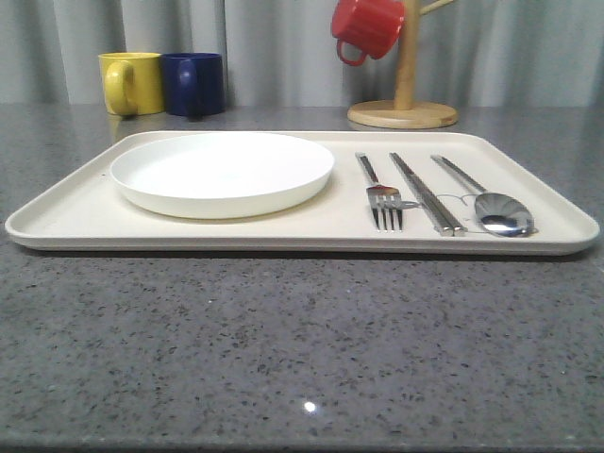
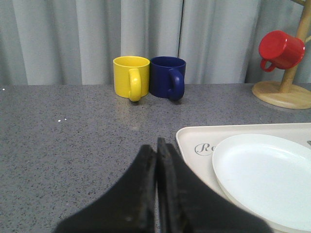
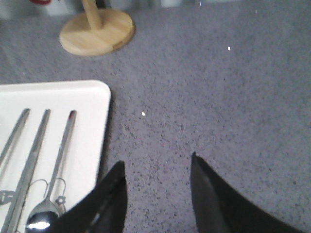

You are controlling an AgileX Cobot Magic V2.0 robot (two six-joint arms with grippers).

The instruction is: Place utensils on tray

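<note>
Front view: fork (image 1: 381, 192), chopsticks (image 1: 425, 192) and spoon (image 1: 488, 201) are laid by the tray (image 1: 75, 219)'s right edge; the spread right gripper (image 3: 158, 180) and pressed-together left gripper (image 2: 156, 160) should be kept clear.

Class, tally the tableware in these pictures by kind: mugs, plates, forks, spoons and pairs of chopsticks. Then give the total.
Mugs: 3 (yellow mug, blue mug, red mug)
Plates: 1 (white plate)
Forks: 1 (fork)
Spoons: 1 (spoon)
Chopstick pairs: 1 (chopsticks)
Total: 7
</note>
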